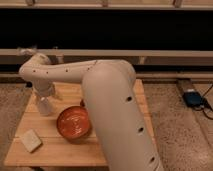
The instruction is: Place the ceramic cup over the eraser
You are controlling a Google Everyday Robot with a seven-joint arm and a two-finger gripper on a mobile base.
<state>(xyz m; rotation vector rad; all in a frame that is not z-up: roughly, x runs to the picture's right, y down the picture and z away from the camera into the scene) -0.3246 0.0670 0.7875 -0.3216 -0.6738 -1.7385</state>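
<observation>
Gripper (44,96) low over the ceramic cup (45,107) at the table's (65,151) left, jaws wide, orange bowl (74,124) nearby

A wooden slatted surface (55,150) fills the lower left of the frame. On it sits an orange bowl (74,123), round and glossy, near the middle of the visible wood, with its right edge hidden. A pale beige block (31,140) lies flat toward the lower left corner, well apart from the bowl. Speckled floor (175,135) spreads across the lower right. At the right edge, a dark box (192,97) with a cable rests on the floor. A pale rail (165,54) crosses the dark background above.
</observation>
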